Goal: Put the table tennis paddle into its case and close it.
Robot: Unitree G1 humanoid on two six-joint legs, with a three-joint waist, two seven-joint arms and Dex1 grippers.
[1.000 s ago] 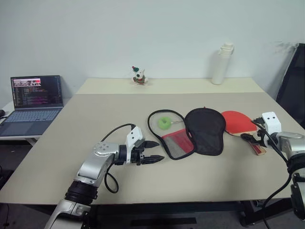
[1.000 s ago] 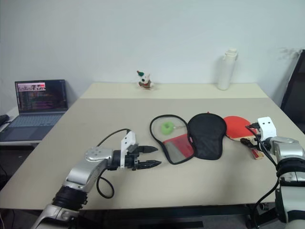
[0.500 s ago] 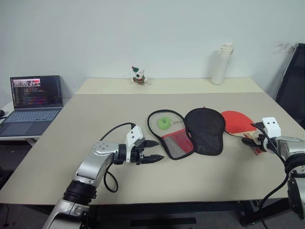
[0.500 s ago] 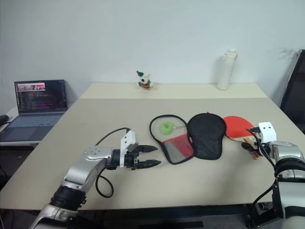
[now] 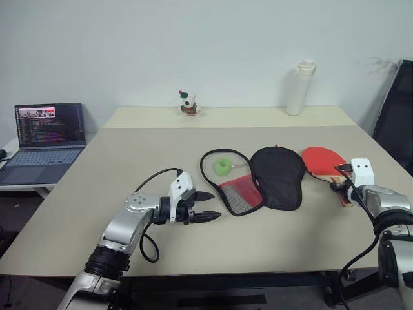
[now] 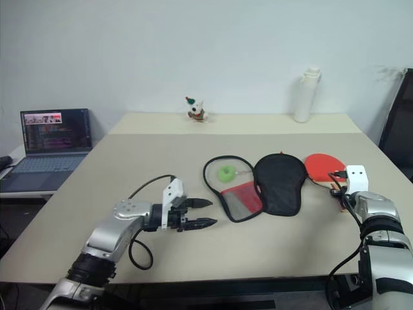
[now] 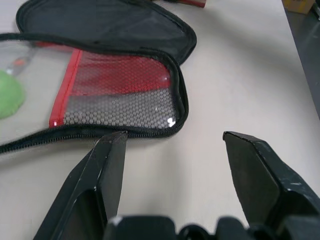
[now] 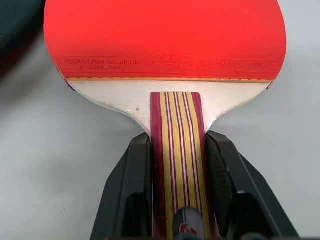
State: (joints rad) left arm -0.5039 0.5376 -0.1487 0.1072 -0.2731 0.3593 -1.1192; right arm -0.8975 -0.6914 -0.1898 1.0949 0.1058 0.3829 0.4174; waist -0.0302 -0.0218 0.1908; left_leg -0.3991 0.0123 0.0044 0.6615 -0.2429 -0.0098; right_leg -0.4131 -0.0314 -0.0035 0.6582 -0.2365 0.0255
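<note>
The case [image 5: 278,175] lies unzipped and spread flat mid-table, a black half on the right and a red mesh-pocket half [image 7: 120,97] on the left. Right of it lies the table tennis paddle [image 5: 321,159], red face up on the table. My right gripper [image 8: 177,145] is shut on its striped wooden handle, one finger pressed against each side. It comes in from the table's right edge [image 5: 339,188]. My left gripper [image 5: 215,205] hovers open just left of the case's mesh half, pointing at it, with nothing between its fingers [image 7: 107,165].
A green ring tag [image 5: 223,166] lies inside the case's left half. A white bottle [image 5: 297,87] and a small toy figure [image 5: 188,103] stand at the table's far edge. An open laptop [image 5: 48,132] sits on a side table left; a black chair [image 5: 397,116] stands right.
My right gripper's fingers have closed onto the paddle handle, and the paddle has shifted slightly. The left arm has stayed still.
</note>
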